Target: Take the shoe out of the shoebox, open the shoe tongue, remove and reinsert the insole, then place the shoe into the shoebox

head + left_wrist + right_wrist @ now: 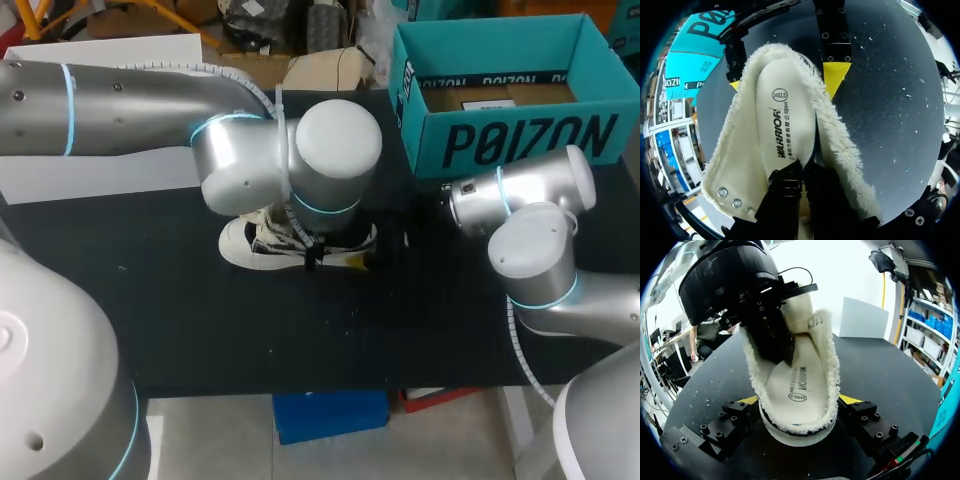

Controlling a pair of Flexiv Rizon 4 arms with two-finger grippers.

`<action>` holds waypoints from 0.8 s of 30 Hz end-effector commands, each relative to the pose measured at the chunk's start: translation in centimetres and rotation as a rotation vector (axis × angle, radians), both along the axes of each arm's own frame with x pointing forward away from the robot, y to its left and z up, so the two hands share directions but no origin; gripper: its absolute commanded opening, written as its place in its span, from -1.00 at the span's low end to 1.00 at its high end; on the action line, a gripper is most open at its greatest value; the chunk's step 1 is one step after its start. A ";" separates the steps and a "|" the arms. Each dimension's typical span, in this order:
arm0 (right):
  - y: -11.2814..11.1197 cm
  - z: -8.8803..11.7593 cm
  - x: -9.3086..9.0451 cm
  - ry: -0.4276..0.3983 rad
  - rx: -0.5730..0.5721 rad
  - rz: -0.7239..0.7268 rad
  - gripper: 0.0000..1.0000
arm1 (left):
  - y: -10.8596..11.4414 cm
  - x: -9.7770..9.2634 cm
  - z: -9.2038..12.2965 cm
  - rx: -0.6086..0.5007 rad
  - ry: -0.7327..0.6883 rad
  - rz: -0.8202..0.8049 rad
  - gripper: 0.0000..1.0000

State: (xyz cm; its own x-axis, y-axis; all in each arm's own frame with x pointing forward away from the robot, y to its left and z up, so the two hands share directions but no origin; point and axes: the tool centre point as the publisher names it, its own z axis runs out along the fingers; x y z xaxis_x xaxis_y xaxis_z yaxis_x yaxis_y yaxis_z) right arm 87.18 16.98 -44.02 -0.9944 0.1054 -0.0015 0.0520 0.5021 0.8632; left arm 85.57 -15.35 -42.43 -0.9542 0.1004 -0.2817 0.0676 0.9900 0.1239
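A white fleece-lined shoe (258, 242) stands upright at the middle of the black table (150, 300). My left arm's wrist hangs over it. In the left wrist view my left gripper (800, 172) reaches into the shoe (840, 145), its dark fingers pinched shut on the end of the printed insole (785, 120); its tips are hidden. My right gripper (799, 405) stands wide around the shoe's heel (795, 432), one yellow fingertip (850, 400) pressed against each side. The insole (800, 387) lies flat inside. The teal shoebox (520, 140) stands open at the back right.
The shoebox holds only brown paper or card, as far as I can see. A white board (110, 60) lies along the table's back left edge. Bare black table stretches in front of and to the left of the shoe.
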 end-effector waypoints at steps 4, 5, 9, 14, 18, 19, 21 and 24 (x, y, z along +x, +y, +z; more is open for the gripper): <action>-0.1 -0.1 0.2 0.002 -0.001 0.002 -1.00 | -0.4 0.2 -1.1 -0.055 0.068 -0.035 -1.00; -0.1 -0.1 0.2 0.002 -0.001 0.002 -1.00 | -0.5 0.1 -0.8 -0.056 0.069 -0.035 -1.00; -0.1 -0.1 0.2 0.002 -0.001 0.002 -1.00 | -0.9 -0.2 0.9 -0.043 0.052 -0.038 -1.00; -0.1 -0.1 0.2 0.002 -0.001 0.002 -1.00 | -1.1 -0.3 3.0 -0.048 0.037 -0.045 -1.00; -0.1 -0.1 0.2 0.002 -0.001 0.002 -1.00 | -1.4 -0.5 4.0 -0.060 0.027 -0.048 -1.00; -0.1 -0.1 0.2 0.002 -0.001 0.002 -1.00 | -1.5 -0.5 4.2 -0.065 0.025 -0.051 -1.00; -0.1 -0.1 0.2 0.002 -0.001 0.002 -1.00 | -1.6 -0.6 4.5 -0.067 0.023 -0.050 -1.00; -0.1 -0.1 0.2 0.002 -0.001 0.002 -1.00 | -1.6 -0.8 4.8 -0.070 0.018 -0.049 -1.00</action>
